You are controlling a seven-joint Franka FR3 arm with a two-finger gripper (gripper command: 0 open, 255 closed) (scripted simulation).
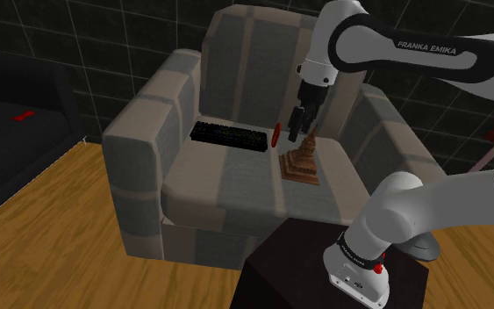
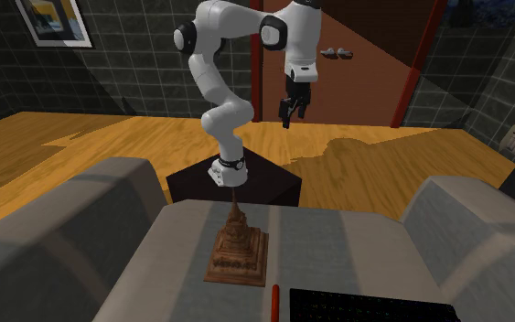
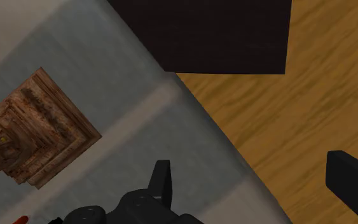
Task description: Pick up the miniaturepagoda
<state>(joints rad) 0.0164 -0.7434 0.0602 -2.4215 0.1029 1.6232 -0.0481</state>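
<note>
The miniature pagoda (image 1: 303,161) is a brown stepped model with a pointed top. It stands upright on the armchair's seat cushion (image 1: 227,180), toward the shoulder view's right. In the second exterior view the pagoda (image 2: 237,245) sits near the seat's front edge. My black gripper (image 1: 301,118) hangs in the air above the pagoda, well clear of it. Its fingers (image 3: 163,179) stand apart with nothing between them. The wrist view catches the pagoda's square base (image 3: 31,130) off to one side of the gripper (image 3: 250,178), not between the fingers.
A black keyboard (image 1: 228,136) and a small red object (image 1: 275,134) lie on the seat beside the pagoda. The armrests (image 1: 148,114) rise on both sides. My dark stand (image 1: 324,268) is in front of the chair on a wooden floor (image 1: 69,237).
</note>
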